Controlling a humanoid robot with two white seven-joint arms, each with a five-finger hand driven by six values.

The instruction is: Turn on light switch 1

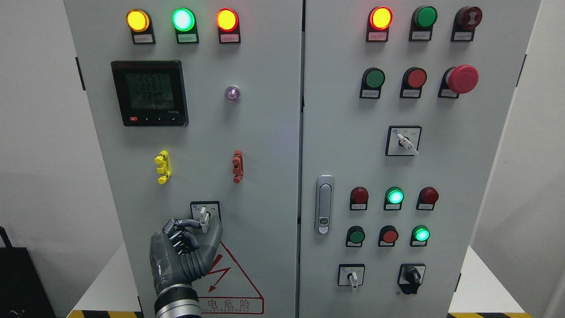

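Here you face a grey cabinet [265, 132] with two doors, filling most of the view. On the left door, at about 10 o'clock from the picture's middle, sits a black meter [150, 93] with a dim green readout. Above it, near 11 o'clock, you see three lit lamps: amber, green, amber-red. A yellow clip [163, 167] and a red clip [238, 166] hang side by side below the meter. A red-edged warning triangle [236, 276] sits at 6 o'clock on that door.

Your left hand [187, 247] comes up from the bottom edge at 7 o'clock. Its fingers [178, 226] are curled in from the left and the thumb rises on the right, pinching the switch [204, 218], whose white lever stands nearly upright on its small square plate, just at 12 o'clock from the palm.
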